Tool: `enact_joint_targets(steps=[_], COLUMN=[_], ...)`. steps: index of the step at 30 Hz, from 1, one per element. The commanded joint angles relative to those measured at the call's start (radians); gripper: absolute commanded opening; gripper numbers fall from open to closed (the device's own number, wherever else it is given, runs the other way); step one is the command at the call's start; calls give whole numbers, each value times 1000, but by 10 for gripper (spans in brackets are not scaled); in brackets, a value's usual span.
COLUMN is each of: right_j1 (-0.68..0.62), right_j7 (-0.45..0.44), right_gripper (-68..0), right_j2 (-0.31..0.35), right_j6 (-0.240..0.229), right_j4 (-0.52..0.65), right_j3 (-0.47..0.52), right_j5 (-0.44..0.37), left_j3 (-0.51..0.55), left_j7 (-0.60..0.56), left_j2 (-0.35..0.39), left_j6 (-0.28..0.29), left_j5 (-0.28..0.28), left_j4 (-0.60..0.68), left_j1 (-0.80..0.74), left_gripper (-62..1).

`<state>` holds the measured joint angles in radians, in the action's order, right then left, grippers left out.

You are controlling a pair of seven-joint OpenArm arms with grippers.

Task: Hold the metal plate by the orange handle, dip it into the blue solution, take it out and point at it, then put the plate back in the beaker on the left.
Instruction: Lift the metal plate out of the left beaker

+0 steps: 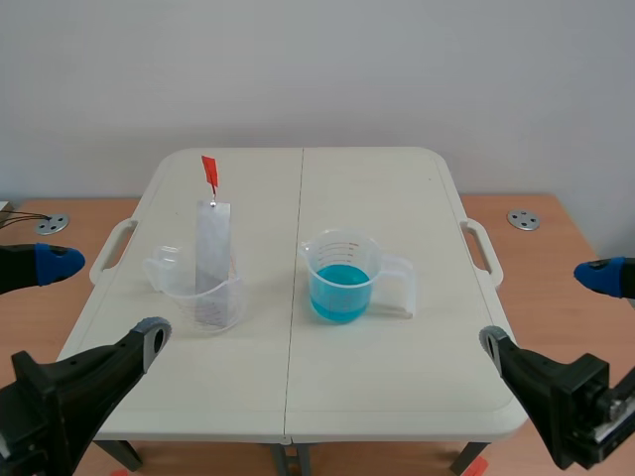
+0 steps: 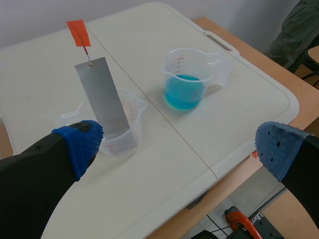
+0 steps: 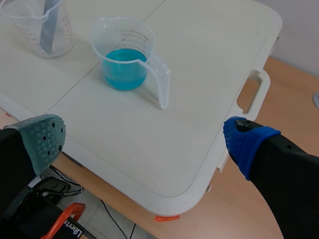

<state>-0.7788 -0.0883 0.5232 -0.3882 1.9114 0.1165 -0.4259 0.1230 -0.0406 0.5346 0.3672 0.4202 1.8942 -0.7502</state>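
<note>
The left jaws stand wide open and hold nothing, low at the near left corner of the white desk (image 1: 377, 188), with 1 blue pad (image 2: 79, 143) just beside the left beaker (image 1: 213, 302) in the left wrist view. That clear beaker stands left of the desk's middle seam. The metal plate (image 1: 211, 248) stands in it, lower end inside and the body leaning slightly against the rim, rising well above the beaker. The orange handle (image 1: 209, 171) is a small tag fixed to the plate's top end, free of any grip.

Right of the seam, near the left beaker but not touching it, stands the right beaker (image 1: 337, 246), a clear measuring jug holding the blue solution (image 1: 339, 288) to over half its height. Its grip (image 1: 397, 283) points right.

The right jaws are also wide open and empty, low at the desk's near right corner, well apart from both beakers.
</note>
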Motion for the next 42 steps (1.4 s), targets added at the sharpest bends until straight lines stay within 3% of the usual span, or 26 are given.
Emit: enact_joint_targets(steps=[1, 17, 18, 19, 22, 23, 30, 34, 42], right_j1=[11, 11, 11, 11, 12, 12, 40, 87, 220], right_j7=[-31, -58, -57, -57, -58, -57, -56, -33, 15], right_gripper=[-12, -12, -12, -12, -12, -12, -12, -12, -12], right_j2=[0, 0, 0, 0, 0, 0, 0, 0, -5], right_j6=[-5, -5, -5, -5, -9, -16, -47, -47, -46], right_j4=[12, 11, 11, 11, 11, 11, 11, 11, 9], right_j3=[1, 0, 0, 0, 0, 0, -8, -37, -123], right_j5=[-3, -3, -3, -3, -3, -3, -3, -3, -5], left_j3=[-2, -2, -2, -2, -2, -2, -2, 8, 124], left_j7=[-14, -14, -14, -14, -14, -14, -13, -15, -49], left_j2=[-2, -2, -2, -2, -2, -2, -2, -2, -2], left_j6=[-5, -5, -5, -5, -5, -2, -2, -14, -16], left_j5=[6, 6, 6, 7, 6, 6, 9, -20, -21], left_j4=[19, 19, 19, 19, 19, 19, 19, 19, 23], left_j1=[5, 5, 5, 5, 5, 5, 5, -10, -204], left_gripper=[14, 14, -35, -129, -564, -600, -581, -581, -581])
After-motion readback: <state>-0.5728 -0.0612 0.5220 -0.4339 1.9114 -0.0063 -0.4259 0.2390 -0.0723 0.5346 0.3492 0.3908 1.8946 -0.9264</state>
